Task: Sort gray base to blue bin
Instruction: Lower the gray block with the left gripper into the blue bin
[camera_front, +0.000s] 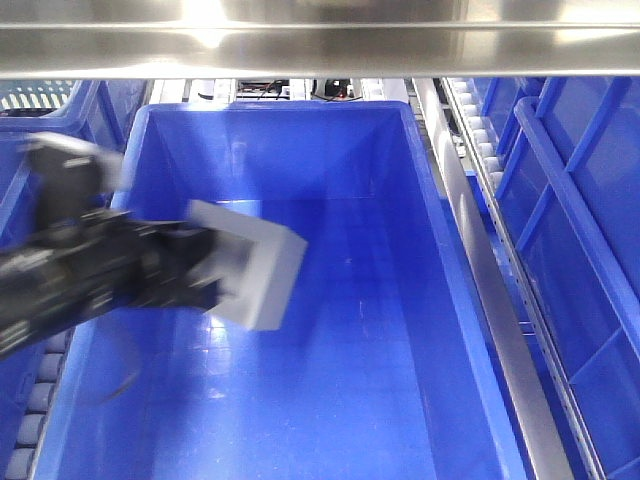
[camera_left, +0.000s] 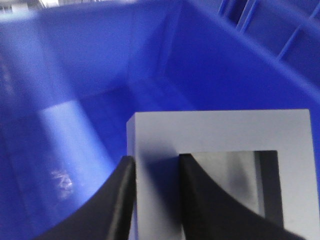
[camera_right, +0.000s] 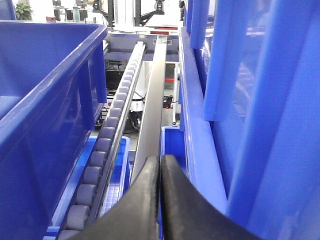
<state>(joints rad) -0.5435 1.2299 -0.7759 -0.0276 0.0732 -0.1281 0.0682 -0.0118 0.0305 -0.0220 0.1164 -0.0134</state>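
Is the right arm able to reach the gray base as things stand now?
Probably not: the right gripper sits shut outside the blue bin, past its wall, and the left gripper already holds the gray base.

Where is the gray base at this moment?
The gray base is held by the left gripper, above the inside of the blue bin, toward its left wall in the front view.

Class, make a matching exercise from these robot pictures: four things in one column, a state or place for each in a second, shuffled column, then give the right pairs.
Things:
1. gray base
2. blue bin
3. left pincer
4. right pincer

States or places:
A. shut, holding nothing, outside the tub by the rollers
B. held in the air over the tub's floor
C. clamped on one wall of the block
D. wide open on top, nothing lying inside

Pairs: 1-B, 2-D, 3-C, 4-A
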